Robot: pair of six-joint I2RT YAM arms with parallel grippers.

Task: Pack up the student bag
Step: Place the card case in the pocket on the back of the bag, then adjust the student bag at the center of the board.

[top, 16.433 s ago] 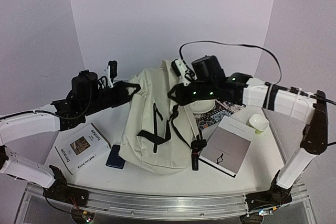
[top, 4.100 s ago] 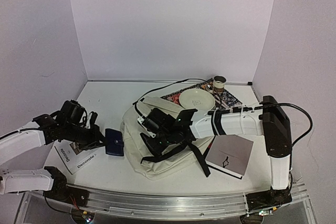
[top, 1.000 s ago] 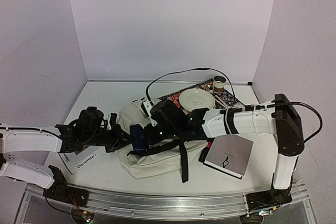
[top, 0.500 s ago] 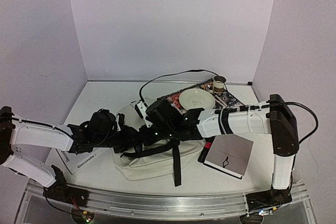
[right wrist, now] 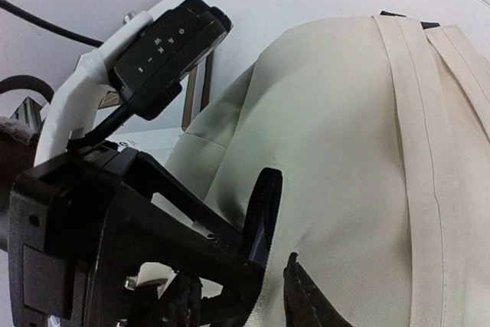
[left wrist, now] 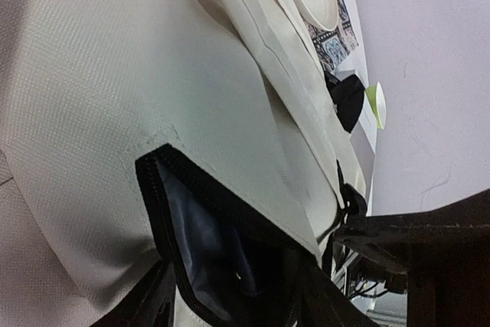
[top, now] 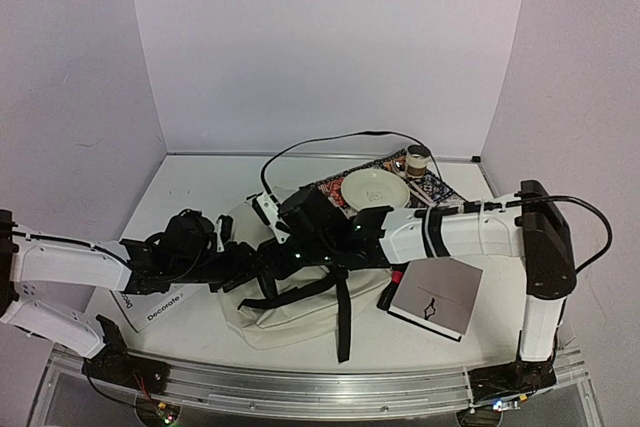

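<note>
The cream student bag (top: 300, 322) lies flat mid-table, black straps (top: 342, 319) trailing toward the front. Both grippers meet at its left side. In the left wrist view a black-zippered pocket (left wrist: 164, 189) gapes open, with a navy wallet (left wrist: 207, 243) lying inside. My left gripper (top: 250, 265) (left wrist: 233, 308) is open, one finger on each side of that opening. My right gripper (top: 273, 258) (right wrist: 241, 304) is also open, its fingers apart just below the raised zipper edge (right wrist: 260, 208). The left gripper's black body fills the lower left of the right wrist view.
A white plate (top: 374, 188) rests on a patterned mat (top: 436, 191) behind the bag, with a small cup (top: 417, 158) beyond it. A grey book (top: 437, 294) lies at the right. A "Decorate" booklet (top: 160, 305) lies at the left, under the left arm.
Both grippers have gone from shut to open. The navy wallet, held at the pocket mouth a second ago, now lies inside the pocket. The left arm has drawn back slightly.
</note>
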